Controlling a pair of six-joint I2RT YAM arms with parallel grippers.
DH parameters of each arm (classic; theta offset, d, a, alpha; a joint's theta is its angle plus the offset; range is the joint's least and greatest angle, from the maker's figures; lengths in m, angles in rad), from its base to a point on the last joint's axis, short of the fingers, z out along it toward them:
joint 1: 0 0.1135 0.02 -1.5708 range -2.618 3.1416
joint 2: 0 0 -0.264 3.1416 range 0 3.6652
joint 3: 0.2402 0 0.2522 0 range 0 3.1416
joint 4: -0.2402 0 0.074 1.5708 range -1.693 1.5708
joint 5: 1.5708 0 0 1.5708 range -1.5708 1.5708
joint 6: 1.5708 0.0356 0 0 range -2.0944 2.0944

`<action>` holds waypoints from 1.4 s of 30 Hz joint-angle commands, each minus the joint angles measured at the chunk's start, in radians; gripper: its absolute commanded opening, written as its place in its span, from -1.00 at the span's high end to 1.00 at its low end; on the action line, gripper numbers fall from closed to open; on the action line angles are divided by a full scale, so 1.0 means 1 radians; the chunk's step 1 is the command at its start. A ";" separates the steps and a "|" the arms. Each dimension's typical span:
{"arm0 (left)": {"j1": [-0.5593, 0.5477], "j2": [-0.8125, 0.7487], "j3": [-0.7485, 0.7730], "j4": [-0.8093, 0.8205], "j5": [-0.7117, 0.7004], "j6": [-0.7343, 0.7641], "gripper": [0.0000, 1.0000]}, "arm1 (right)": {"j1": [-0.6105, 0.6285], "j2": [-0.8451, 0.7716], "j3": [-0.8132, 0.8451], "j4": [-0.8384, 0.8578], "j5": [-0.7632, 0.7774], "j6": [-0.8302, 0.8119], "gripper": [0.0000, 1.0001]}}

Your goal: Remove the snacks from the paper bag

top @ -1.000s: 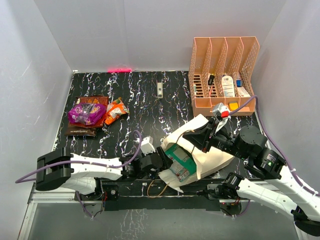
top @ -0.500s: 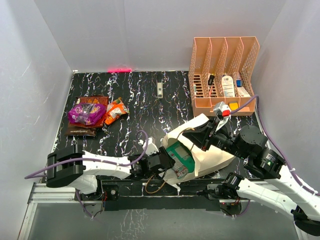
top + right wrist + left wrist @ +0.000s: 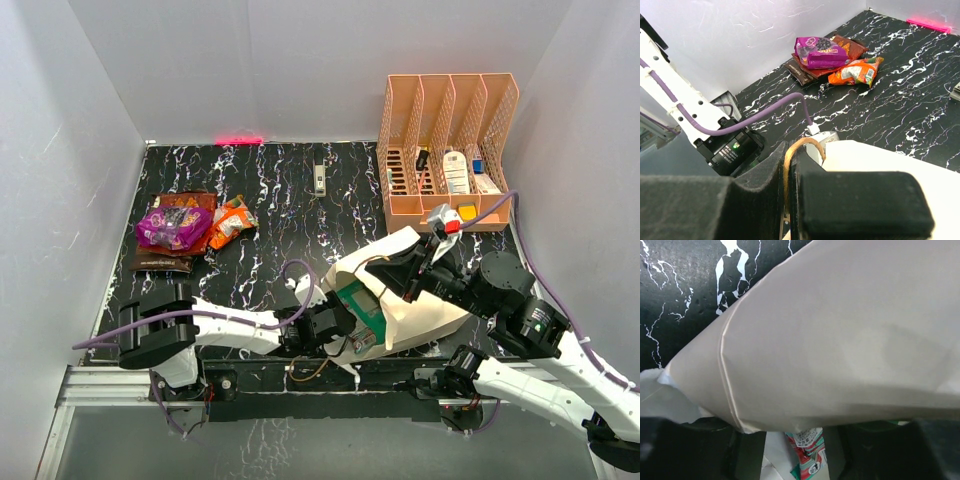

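At the near edge of the black, white-veined table [image 3: 290, 210], the left arm reaches across to the open mouth of the paper bag [image 3: 425, 305], which lies on its side at near right. The left pincer [image 3: 800, 452] sits in that mouth with its fingers apart, one on each side of the end of a green packet [image 3: 360, 308] printed in red and white. Whether they touch it cannot be told. The rest of the green packet lies inside the bag, partly covered by the cream paper.

Just beyond, the right pincer [image 3: 791, 175] is above the bag's upper side, closed tight on the brown cord handle [image 3: 802, 143], which loops up between its fingers.

Farther back on the left, well apart from the bag, three kinds of snack lie together on the table. A purple packet [image 3: 172, 225] is on top of dark brown packets [image 3: 165, 262], with an orange packet [image 3: 232, 220] just beside them.

At far right stands a peach mesh organiser [image 3: 445, 100] (small white bottles [image 3: 456, 172] lie in its compartments).
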 commanded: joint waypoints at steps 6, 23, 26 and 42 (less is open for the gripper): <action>0.050 -0.079 0.015 0.022 0.004 0.133 0.89 | 0.004 -0.045 0.004 0.008 0.053 0.006 0.85; 0.058 -0.725 0.048 -0.239 0.237 0.584 1.00 | 0.004 -0.077 -0.086 0.023 0.352 0.147 0.85; 0.060 -0.770 0.147 -0.370 0.248 0.697 1.00 | 0.005 -0.066 -0.076 0.006 0.380 0.154 0.85; 0.060 -0.579 0.789 -0.995 0.006 1.186 1.00 | 0.004 -0.245 -0.065 -0.127 0.539 0.166 0.85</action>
